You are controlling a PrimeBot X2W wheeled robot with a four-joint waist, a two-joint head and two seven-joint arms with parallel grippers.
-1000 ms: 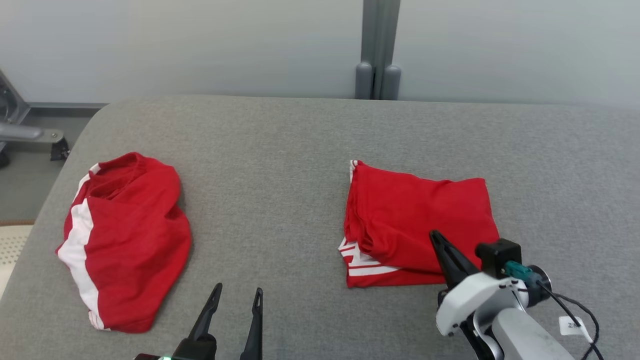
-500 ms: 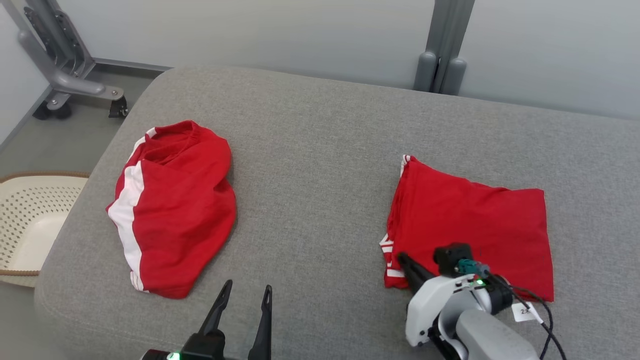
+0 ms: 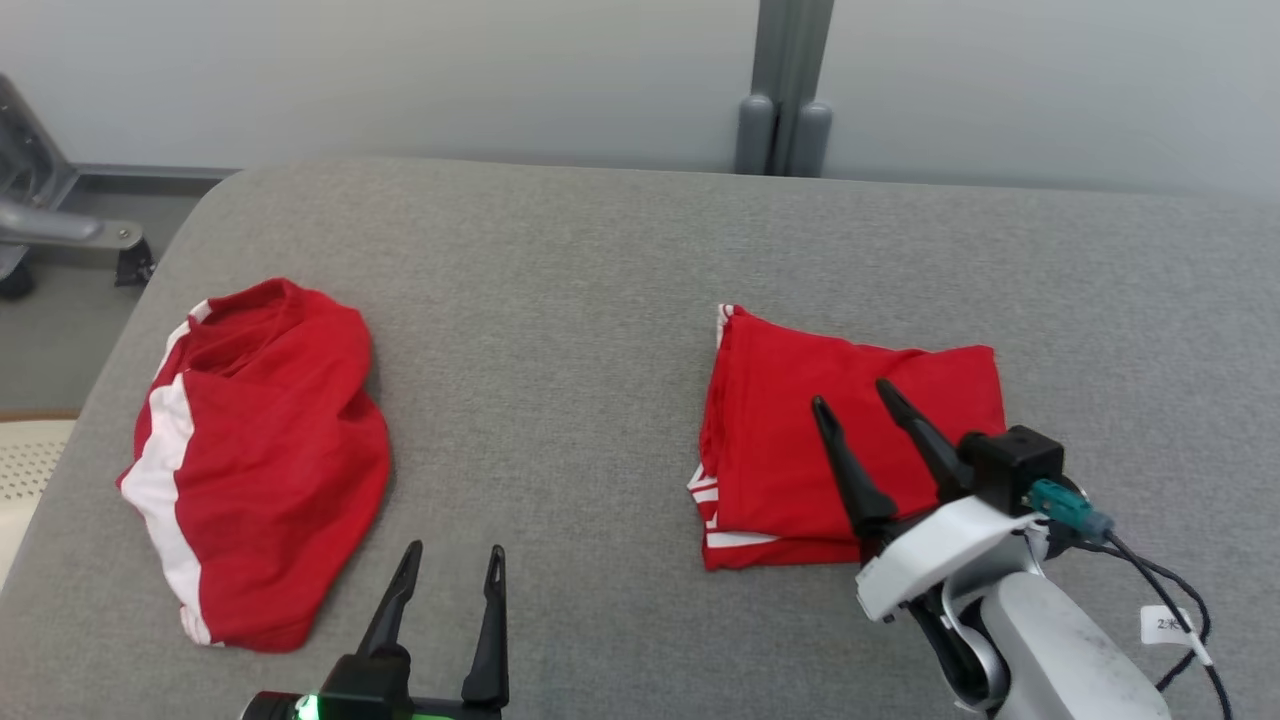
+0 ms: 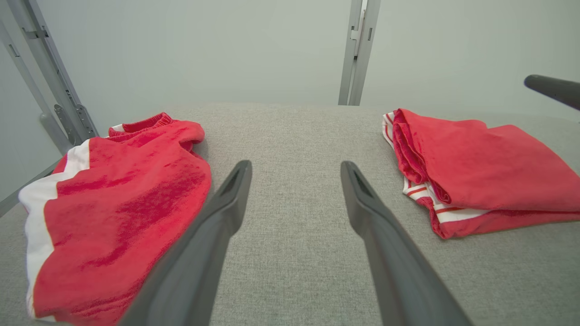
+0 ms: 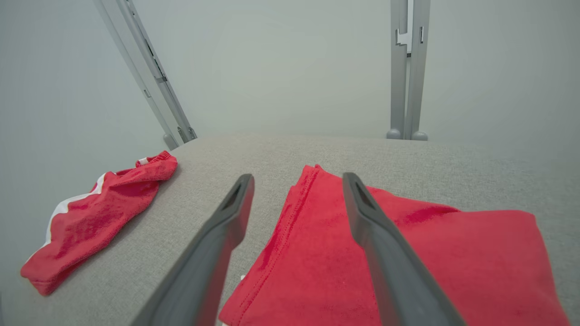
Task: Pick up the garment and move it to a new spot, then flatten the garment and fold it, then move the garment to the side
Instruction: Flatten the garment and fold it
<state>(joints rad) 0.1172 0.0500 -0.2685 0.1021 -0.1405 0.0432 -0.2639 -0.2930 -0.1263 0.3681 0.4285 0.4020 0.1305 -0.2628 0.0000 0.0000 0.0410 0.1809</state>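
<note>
On grey padded table (image 3: 560,260), right half, folded red garment (image 3: 770,440) with white stripes at near edge, right gripper (image 3: 852,394) over it, fingers spread, grasping nothing, left gripper (image 3: 454,549) spread and empty over bare surface, crumpled red-and-white garment (image 3: 270,460) near left edge

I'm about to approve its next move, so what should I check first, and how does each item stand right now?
1. Right gripper fingers apart, holding nothing: ok.
2. Left gripper fingers apart, empty: ok.
3. Folded garment lying wholly on the grey surface: ok.
4. Its fold tidy: not ok, white-striped layers poke out at the near left corner.
5. Right gripper clear of the cloth: ok.
6. Crumpled garment on the left flattened: not ok, bunched.
</note>
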